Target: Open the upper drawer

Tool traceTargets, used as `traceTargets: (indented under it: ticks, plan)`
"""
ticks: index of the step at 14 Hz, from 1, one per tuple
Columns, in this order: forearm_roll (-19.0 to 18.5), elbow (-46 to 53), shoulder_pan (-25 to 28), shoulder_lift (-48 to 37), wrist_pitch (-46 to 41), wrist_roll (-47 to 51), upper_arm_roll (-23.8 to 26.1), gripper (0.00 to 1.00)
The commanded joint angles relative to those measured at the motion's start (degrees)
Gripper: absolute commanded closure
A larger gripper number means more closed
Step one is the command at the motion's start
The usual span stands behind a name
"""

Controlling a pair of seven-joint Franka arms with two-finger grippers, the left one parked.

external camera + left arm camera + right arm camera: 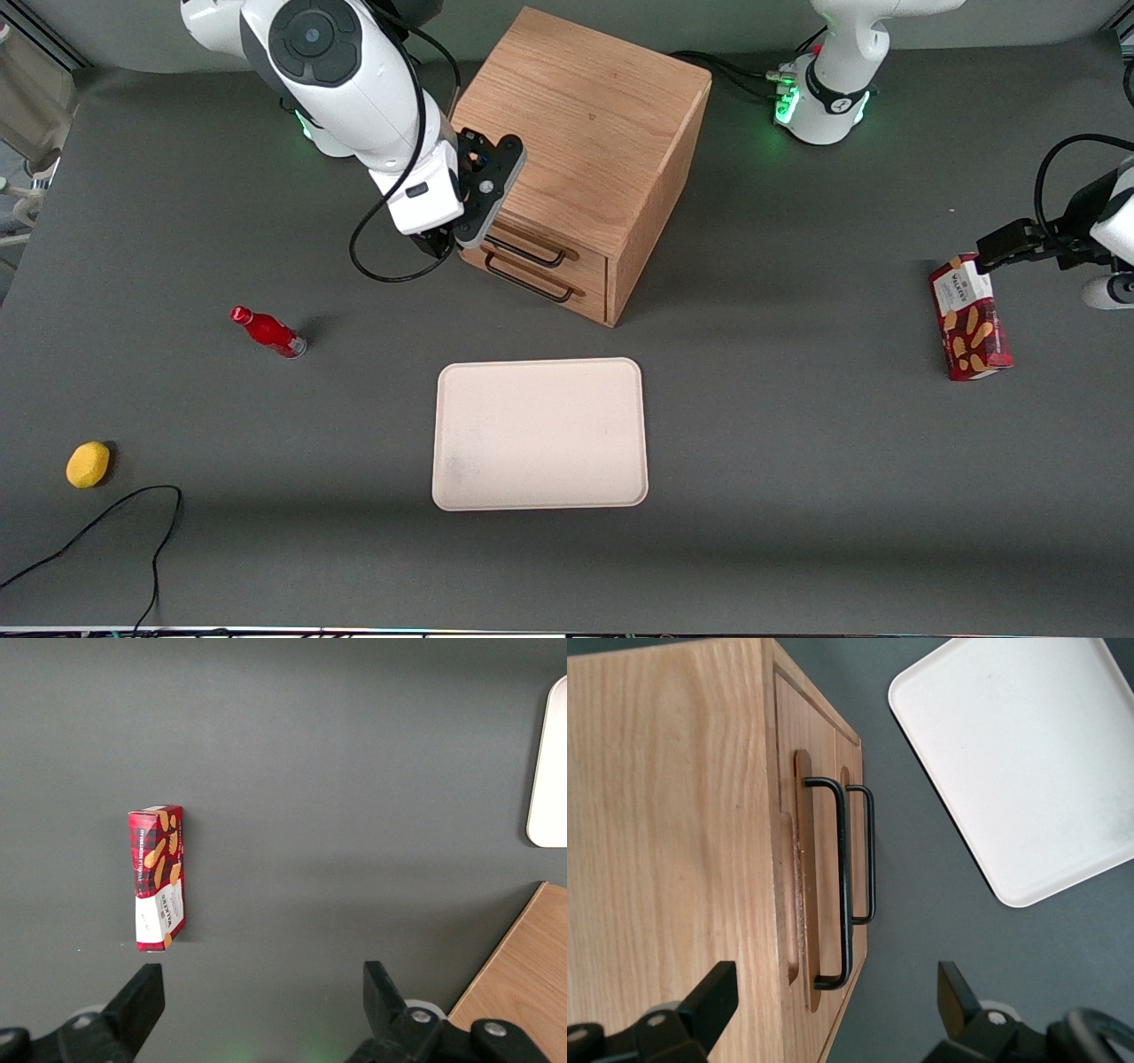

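The light oak cube cabinet (585, 133) stands at the back middle of the table. Its upper drawer (592, 270) looks shut, flush with the bottom drawer under it, and each has a thin black bar handle (530, 252). My right gripper (452, 241) hangs at the front corner of the cabinet toward the working arm's end, well above the upper handle. In the right wrist view the upper drawer (815, 744) and its handle (845, 886) show close up. The gripper (833, 992) is open and empty. Its fingers hang above the cabinet's top front edge and the handle's end without touching.
A cream tray (540, 434) lies nearer the front camera than the cabinet, and also shows in the right wrist view (1028, 753). A red bottle (267, 331) and a yellow fruit (88, 464) lie toward the working arm's end. A red biscuit box (970, 319) lies toward the parked arm's end.
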Motion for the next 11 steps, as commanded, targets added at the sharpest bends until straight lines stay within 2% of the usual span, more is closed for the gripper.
traceTargets:
  ticks: [1,11]
  plan:
    - [1.38,-2.20,0.05,0.00,2.52,-1.28,-0.12,0.00]
    - [0.68,-10.56,0.22,-0.36,11.84,-1.02,-0.12,0.00]
